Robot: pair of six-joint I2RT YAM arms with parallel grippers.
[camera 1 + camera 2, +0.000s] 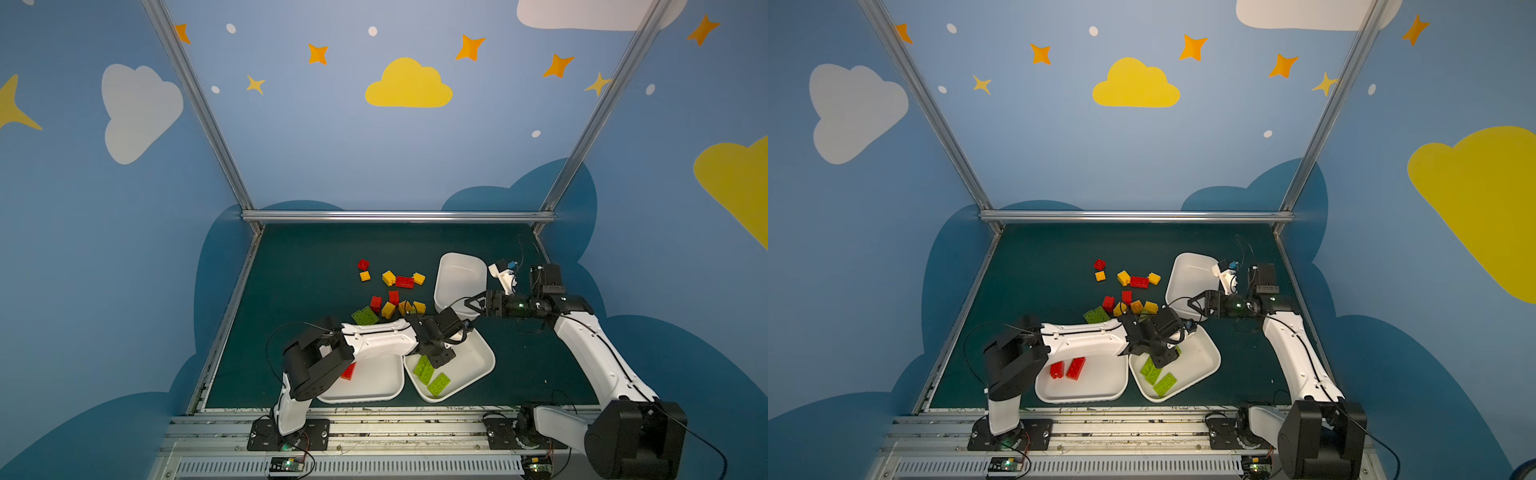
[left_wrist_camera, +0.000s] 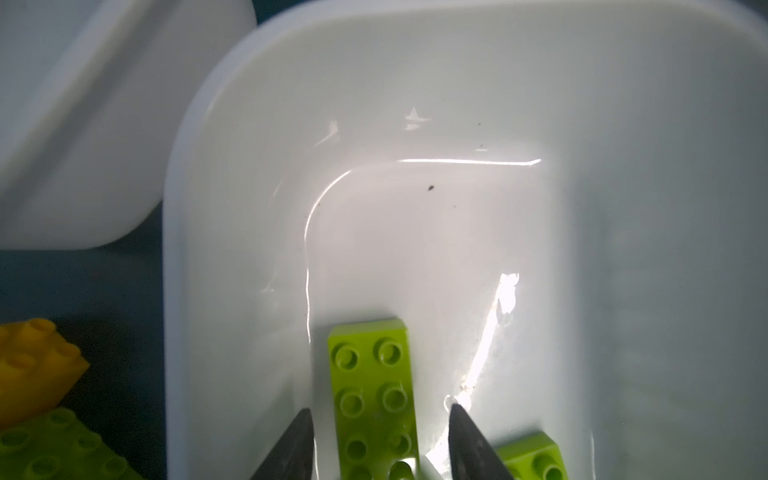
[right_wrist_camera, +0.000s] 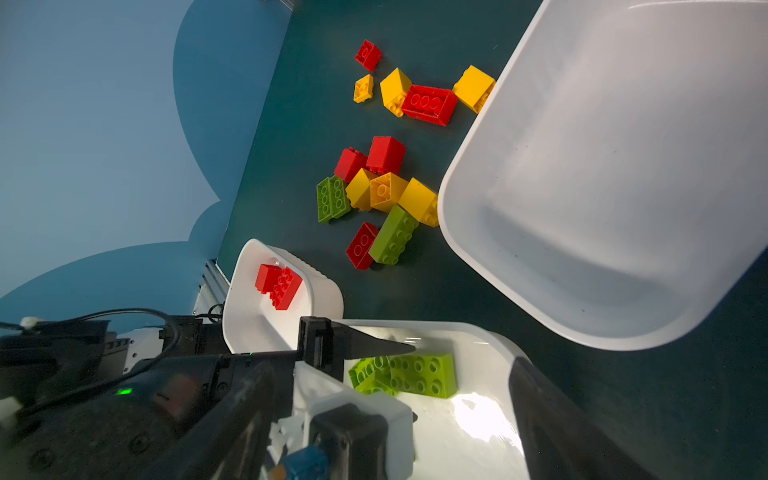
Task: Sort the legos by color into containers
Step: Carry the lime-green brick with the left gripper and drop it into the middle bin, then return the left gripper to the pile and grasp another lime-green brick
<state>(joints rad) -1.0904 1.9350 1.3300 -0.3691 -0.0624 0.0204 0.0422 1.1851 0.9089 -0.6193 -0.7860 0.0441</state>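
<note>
My left gripper (image 2: 381,409) hangs open inside the middle container (image 1: 473,365). A long lime green lego (image 2: 374,386) lies flat between its fingers with a gap on each side. More green legos (image 1: 439,384) lie in the same container. The near left container (image 1: 1100,386) holds two red legos (image 1: 1075,368). The far container (image 1: 461,274) holds nothing. Several red, yellow and green legos (image 1: 390,305) lie loose on the mat between the containers. My right gripper (image 1: 471,303) is open and empty above the far container's near end.
The left forearm (image 1: 374,340) crosses over the near left container and hides part of it. A metal rail (image 1: 399,216) and blue walls close the back and sides of the green mat (image 1: 311,270). Both arm bases stand on the front rail (image 1: 374,432).
</note>
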